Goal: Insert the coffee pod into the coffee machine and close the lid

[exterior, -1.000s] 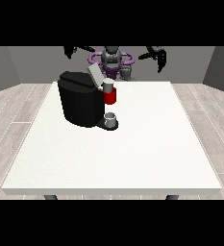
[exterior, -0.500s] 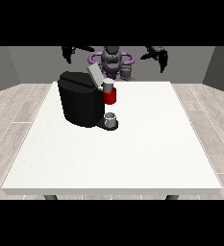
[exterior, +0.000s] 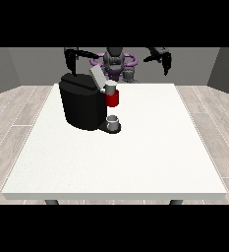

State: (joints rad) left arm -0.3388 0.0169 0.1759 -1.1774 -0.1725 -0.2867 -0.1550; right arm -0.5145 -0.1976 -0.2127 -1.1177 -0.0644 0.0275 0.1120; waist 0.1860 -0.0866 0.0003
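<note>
The black coffee machine [exterior: 81, 106] stands on the left half of the white table [exterior: 150, 147]. Its grey lid [exterior: 97, 77] is tilted up and open. A small pale coffee pod [exterior: 110, 88] sits on top of the red brew head [exterior: 113, 100]. Below it a grey cup [exterior: 113, 122] rests on the machine's base. Both hands are raised behind the table's far edge, away from the machine. The hand at the view's left [exterior: 71, 61] hangs above and behind the machine, and the hand at the view's right [exterior: 163, 59] is far to the right. Each holds nothing, fingers hanging relaxed.
The robot's torso [exterior: 115, 64] stands behind the far edge, just behind the lid. Pale floor boards surround the table.
</note>
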